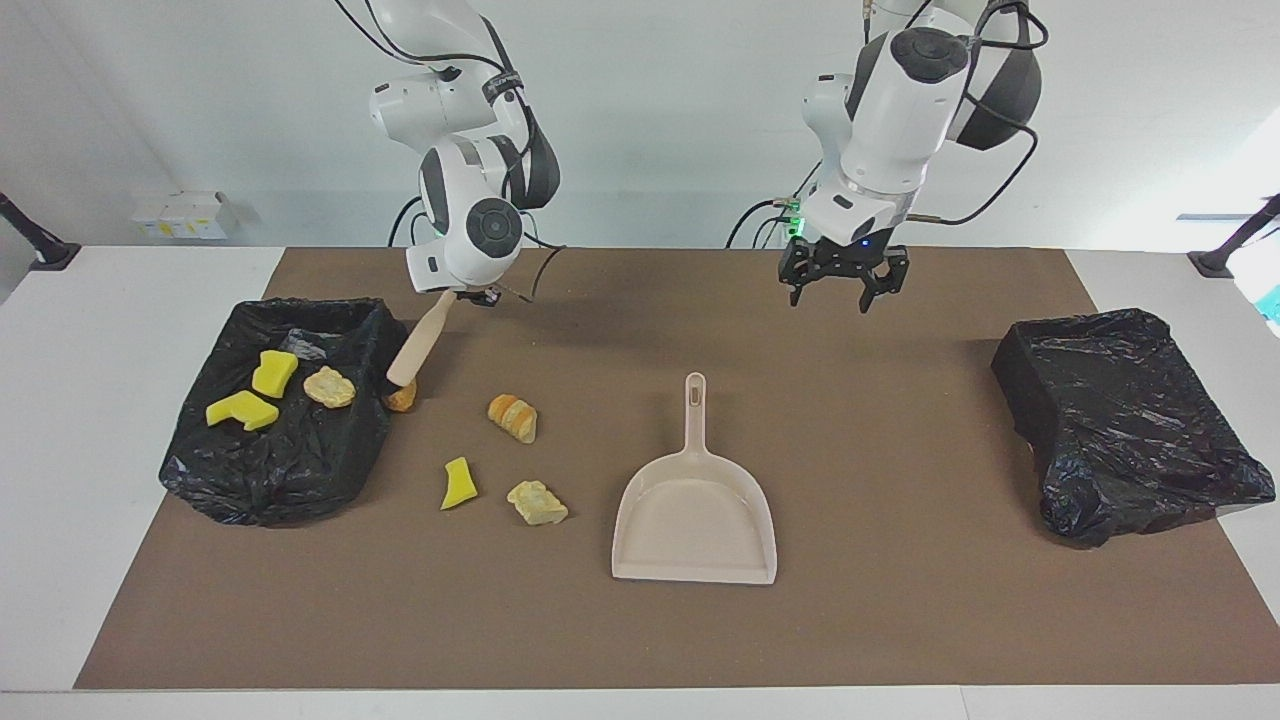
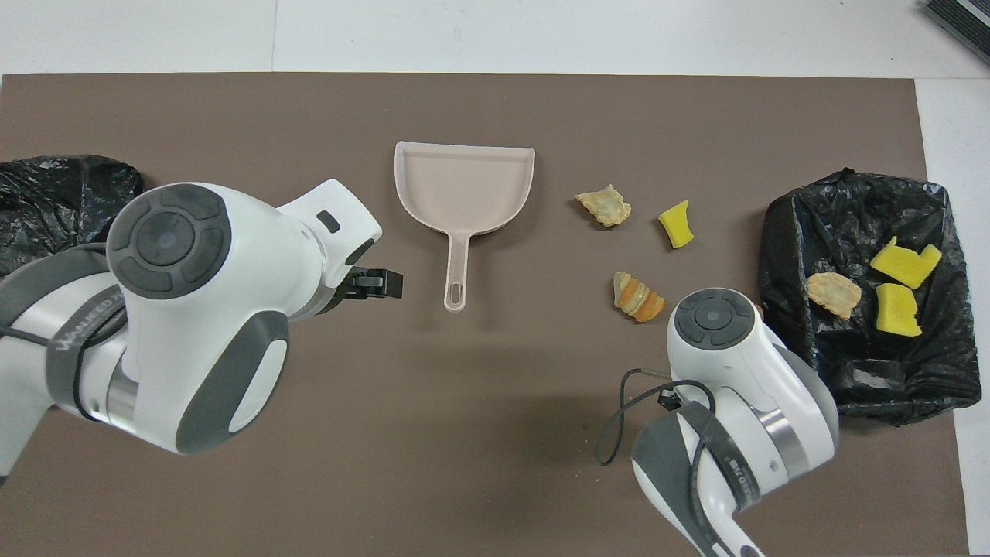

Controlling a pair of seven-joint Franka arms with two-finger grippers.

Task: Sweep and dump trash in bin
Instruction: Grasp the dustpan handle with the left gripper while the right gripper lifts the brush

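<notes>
My right gripper (image 1: pixel 466 294) is shut on the handle of the beige brush (image 1: pixel 422 340). The brush slants down, its bristles against a brown lump (image 1: pixel 404 399) beside the bin (image 1: pixel 300 470). More trash lies loose on the mat: a striped bread piece (image 1: pixel 513 417) (image 2: pixel 638 295), a yellow sponge scrap (image 1: pixel 458 484) (image 2: pixel 676 225) and a pastry lump (image 1: pixel 537 502) (image 2: pixel 604 206). Two yellow sponges (image 1: pixel 273 373) (image 1: pixel 242 410) and a pastry piece (image 1: pixel 329 386) lie in the bin (image 2: pixel 789 232). My left gripper (image 1: pixel 835 296) (image 2: pixel 379 284) hangs open over the mat near the handle of the beige dustpan (image 1: pixel 695 520) (image 2: pixel 464 186).
A second bin wrapped in a black bag (image 1: pixel 1130 420) (image 2: pixel 54 193) stands at the left arm's end of the table. The brown mat (image 1: pixel 900 620) covers most of the table. In the overhead view my right arm hides the brush and the brown lump.
</notes>
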